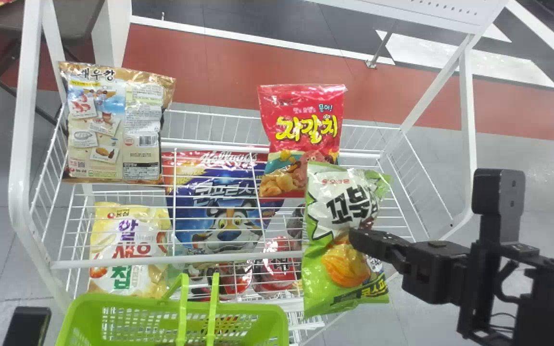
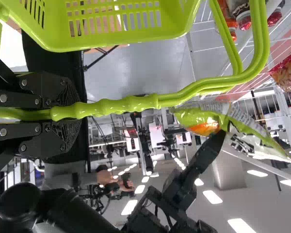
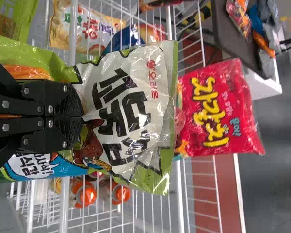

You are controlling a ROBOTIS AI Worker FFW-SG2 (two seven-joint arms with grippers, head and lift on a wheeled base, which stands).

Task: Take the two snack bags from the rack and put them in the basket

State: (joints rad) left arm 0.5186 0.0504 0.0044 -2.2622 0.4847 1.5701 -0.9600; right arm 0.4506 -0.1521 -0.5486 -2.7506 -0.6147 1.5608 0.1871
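My right gripper (image 1: 361,240) is shut on a green and white snack bag (image 1: 342,283), held upright in front of the wire rack (image 1: 238,262) at its right side. In the right wrist view the fingers of this gripper (image 3: 82,116) pinch the front of the snack bag (image 3: 131,121). The green basket (image 1: 113,303) stands at the bottom, left of the held bag. My left gripper (image 2: 68,112) is shut on the handle (image 2: 131,104) of the basket (image 2: 121,41). A red snack bag (image 1: 301,137) stands in the rack's upper tier, just behind the held bag.
A beige snack bag (image 1: 113,125) stands at the rack's upper left. Below are a yellow chip bag (image 1: 128,250), a blue cereal bag (image 1: 224,206) and red-capped items (image 1: 277,264). White rack posts (image 1: 22,144) rise at both sides.
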